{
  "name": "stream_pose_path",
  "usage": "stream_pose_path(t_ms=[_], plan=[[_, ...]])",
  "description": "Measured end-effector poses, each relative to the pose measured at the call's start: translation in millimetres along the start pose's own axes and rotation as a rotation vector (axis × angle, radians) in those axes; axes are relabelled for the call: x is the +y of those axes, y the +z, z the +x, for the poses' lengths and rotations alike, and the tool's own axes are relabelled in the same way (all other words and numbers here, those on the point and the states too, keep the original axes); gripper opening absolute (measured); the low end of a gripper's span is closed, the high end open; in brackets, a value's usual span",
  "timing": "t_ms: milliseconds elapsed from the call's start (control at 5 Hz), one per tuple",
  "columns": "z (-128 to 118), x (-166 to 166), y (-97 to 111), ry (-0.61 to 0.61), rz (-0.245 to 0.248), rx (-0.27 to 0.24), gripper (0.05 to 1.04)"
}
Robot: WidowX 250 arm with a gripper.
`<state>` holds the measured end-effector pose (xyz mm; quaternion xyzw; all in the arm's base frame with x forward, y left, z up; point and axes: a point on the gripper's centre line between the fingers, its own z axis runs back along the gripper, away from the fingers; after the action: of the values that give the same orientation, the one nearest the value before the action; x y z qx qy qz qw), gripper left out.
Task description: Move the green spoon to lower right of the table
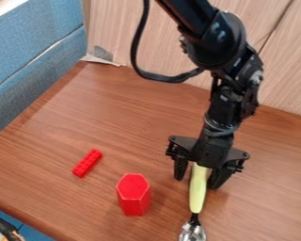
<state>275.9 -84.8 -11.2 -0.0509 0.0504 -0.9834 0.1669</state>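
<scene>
Black arm (223, 44) bends down — gripper (196, 183) astride green spoon (197, 197)

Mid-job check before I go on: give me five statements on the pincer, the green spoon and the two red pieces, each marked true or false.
1. The pincer is open, with the green spoon handle between its fingers. True.
2. The spoon's metal end points up toward the wood-grain panel. False: it points to the bottom edge of the view.
3. In the view, the red hexagonal block is left of the spoon. True.
4. The studded red brick touches the hexagonal block. False: bare tabletop separates them.
5. The spoon's handle is red. False: it is light green.
</scene>
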Motion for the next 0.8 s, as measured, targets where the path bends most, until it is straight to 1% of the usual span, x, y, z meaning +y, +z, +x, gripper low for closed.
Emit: stream_pose_path(t_ms=[200, 400, 600, 800], plan=[[0, -4, 2, 0.036, 0.012, 0.0, 1.001], [-4, -14, 28, 0.076, 0.091, 0.034, 1.001], [-4, -23, 64, 0.089, 0.216, 0.061, 1.001], [-5, -29, 83, 0.08, 0.252, 0.097, 1.001]])
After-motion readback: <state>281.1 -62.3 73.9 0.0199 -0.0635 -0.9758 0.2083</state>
